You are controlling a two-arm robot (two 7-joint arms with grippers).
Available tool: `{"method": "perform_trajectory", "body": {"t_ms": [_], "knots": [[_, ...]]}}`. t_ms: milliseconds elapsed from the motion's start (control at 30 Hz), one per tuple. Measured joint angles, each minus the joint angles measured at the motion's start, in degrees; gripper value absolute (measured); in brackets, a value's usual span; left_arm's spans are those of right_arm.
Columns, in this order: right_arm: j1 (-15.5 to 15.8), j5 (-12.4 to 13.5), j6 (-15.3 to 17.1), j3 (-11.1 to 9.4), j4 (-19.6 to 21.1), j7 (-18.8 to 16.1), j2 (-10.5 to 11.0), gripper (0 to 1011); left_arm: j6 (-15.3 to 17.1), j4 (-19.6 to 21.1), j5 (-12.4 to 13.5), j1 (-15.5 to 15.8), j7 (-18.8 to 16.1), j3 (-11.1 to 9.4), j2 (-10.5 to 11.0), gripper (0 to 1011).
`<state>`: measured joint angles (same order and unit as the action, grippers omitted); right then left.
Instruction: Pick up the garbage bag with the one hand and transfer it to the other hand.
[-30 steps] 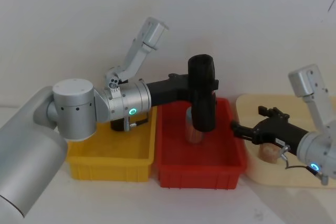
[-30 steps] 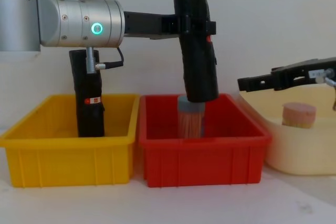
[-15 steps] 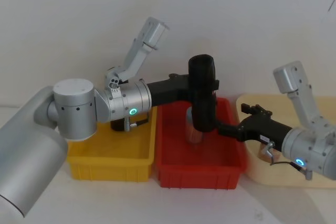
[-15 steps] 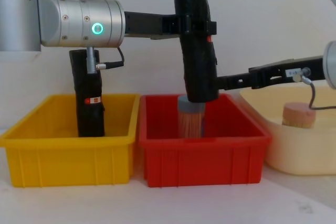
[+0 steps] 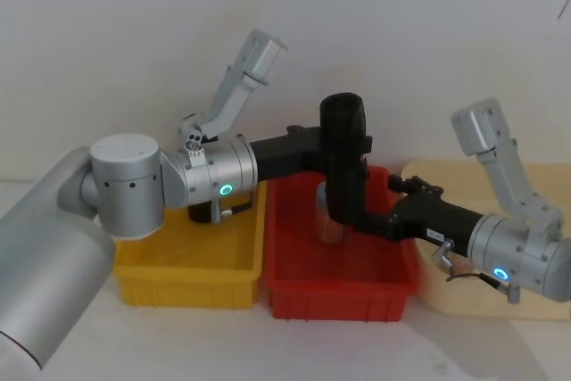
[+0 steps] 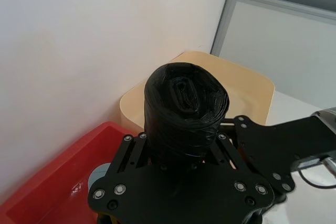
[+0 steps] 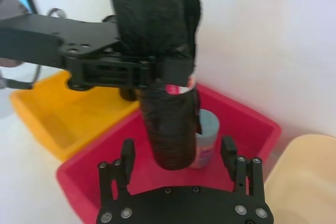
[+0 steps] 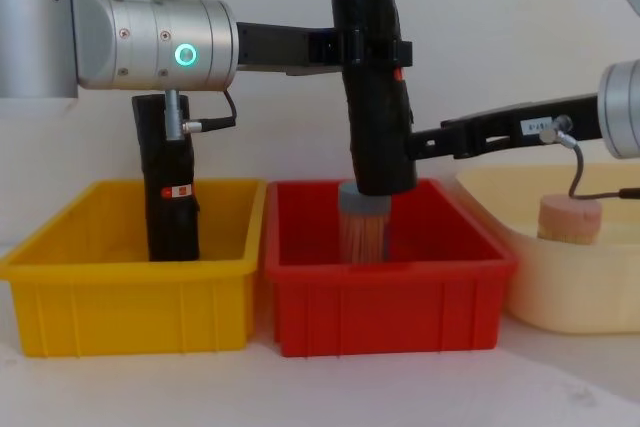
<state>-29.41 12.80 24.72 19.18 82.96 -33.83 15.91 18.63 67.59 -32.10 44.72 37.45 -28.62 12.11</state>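
Note:
The garbage bag (image 5: 343, 162), a tall black roll with a small red-and-white label, hangs upright over the red bin (image 5: 339, 299). My left gripper (image 5: 344, 143), on the wrist with the green ring, is shut on its upper part. In the chest view the garbage bag (image 8: 375, 97) ends just above a jar. My right gripper (image 7: 178, 156), on the blue-ringed wrist, is open, its fingertips just short of the roll's lower part (image 7: 167, 129). From the side, that right gripper (image 8: 418, 144) reaches toward the roll from the right.
A second black roll (image 8: 168, 192) stands in the yellow bin (image 8: 130, 307) behind my left wrist. A clear blue-lidded jar (image 8: 362, 222) stands in the red bin right under the held roll. At the right, a cream basin (image 8: 560, 292) holds a pinkish cylinder (image 8: 568, 219).
My right gripper has swung left from above the cream basin until its open fingers are just short of the roll's lower part. The left arm and the roll have stayed still.

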Motion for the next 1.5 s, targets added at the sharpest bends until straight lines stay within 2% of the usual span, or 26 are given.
{"method": "perform_trajectory", "body": {"t_ms": [200,467,967,1500], "knots": [[0.2,0.8,0.7,0.9,1.3,-1.5,0.6,1000,0.0,0.0,0.0,0.0,0.0,0.0,0.0,371],[-0.2,0.8,1.1,1.9,0.7,-1.2,0.2,1000,0.0,0.0,0.0,0.0,0.0,0.0,0.0,371],[-3.1,-0.9,0.2,3.9,-5.1,2.9,-2.9,1000,0.0,0.0,0.0,0.0,0.0,0.0,0.0,371],[-6.0,-1.2,-1.2,4.3,-10.2,6.6,-6.1,1000,0.0,0.0,0.0,0.0,0.0,0.0,0.0,371]]}}
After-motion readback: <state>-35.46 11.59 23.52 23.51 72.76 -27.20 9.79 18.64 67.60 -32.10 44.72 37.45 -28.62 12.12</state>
